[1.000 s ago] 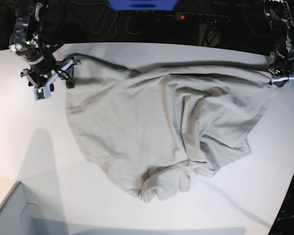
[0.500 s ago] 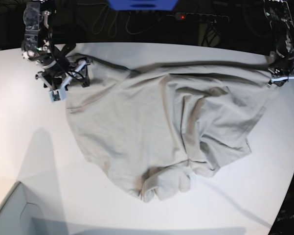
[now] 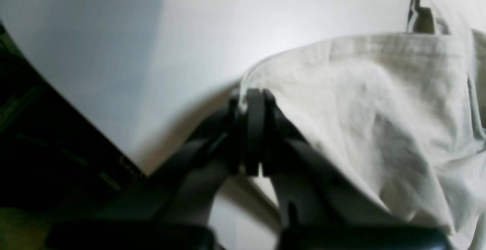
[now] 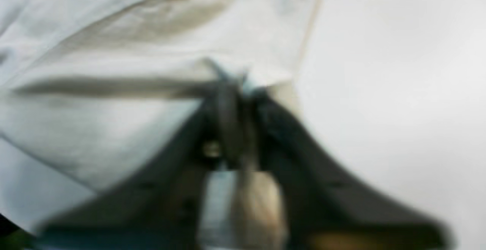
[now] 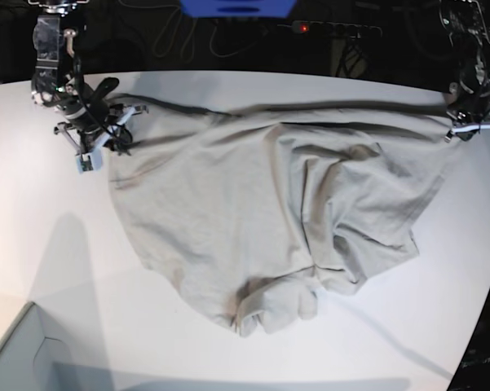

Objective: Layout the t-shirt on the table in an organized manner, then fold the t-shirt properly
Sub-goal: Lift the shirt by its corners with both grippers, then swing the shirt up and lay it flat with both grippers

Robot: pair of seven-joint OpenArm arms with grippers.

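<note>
We find both pincers, the left gripper (image 3: 253,136) and right gripper (image 4: 237,90), pinching opposite corners of the rumpled grey-beige cotton t-shirt (image 5: 269,212), arms reaching low over the white table (image 5: 49,244).

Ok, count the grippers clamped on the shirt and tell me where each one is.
2. The right gripper pinches the t-shirt at its far corner on the base view's left; the left gripper pinches the opposite far corner.
</note>
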